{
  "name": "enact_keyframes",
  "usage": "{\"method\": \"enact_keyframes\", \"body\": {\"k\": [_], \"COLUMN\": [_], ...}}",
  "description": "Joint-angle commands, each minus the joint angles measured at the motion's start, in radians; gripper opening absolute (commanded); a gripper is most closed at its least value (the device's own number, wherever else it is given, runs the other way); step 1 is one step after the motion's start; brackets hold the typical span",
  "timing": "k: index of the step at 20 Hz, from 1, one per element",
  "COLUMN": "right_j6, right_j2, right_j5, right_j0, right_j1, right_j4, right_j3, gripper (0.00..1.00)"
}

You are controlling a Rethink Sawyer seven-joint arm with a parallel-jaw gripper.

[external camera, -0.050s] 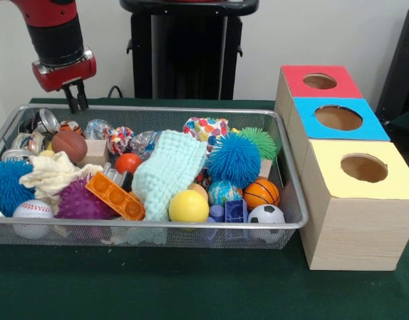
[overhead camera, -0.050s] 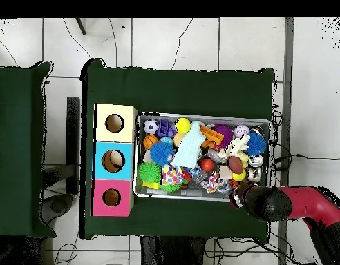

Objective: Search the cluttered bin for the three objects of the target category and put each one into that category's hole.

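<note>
Above the wire bin's (external camera, -0.050s: 191, 230) far corner, gripper (external camera, -0.050s: 76, 103) slightly open, empty, brown football (external camera, -0.050s: 69, 145) just below it.

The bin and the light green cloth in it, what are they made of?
The bin looks like silvery metal wire mesh: you can see the toys through its fine grid and its shiny rim. The light green cloth seems to be soft woven fabric, maybe cotton, with a matte, bumpy waffle surface that drapes over the toys.

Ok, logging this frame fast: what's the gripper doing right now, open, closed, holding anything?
Gripper: slightly open, holding nothing, hanging above the far corner of the wire bin.
</note>
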Motion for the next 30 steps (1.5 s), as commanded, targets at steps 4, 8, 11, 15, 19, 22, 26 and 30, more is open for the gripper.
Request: {"method": "enact_keyframes", "body": {"k": [4,8,11,15,19,22,26,30], "right_j6": [-0.357,-0.368,-0.312,-0.314,-0.296,-0.309,-0.299,-0.279], "right_j2": [0.052,0.028,0.002,-0.009,-0.034,-0.028,-0.037,-0.056], "right_j5": [-0.012,0.015,0.013,0.024,0.035,0.020,0.009,0.010], "right_j0": [-0.012,0.022,0.042,0.052,0.075,0.056,0.043,0.054], "right_j1": [0.039,0.003,-0.003,0.005,-0.005,0.026,0.058,0.088], "right_j4": [-0.095,-0.152,-0.185,-0.217,-0.261,-0.253,-0.256,-0.274], "right_j3": [-0.106,-0.108,-0.121,-0.135,-0.154,-0.157,-0.161,-0.190], "gripper": [1.00,1.00,1.00,1.00,1.00,1.00,1.00,1.00]}}
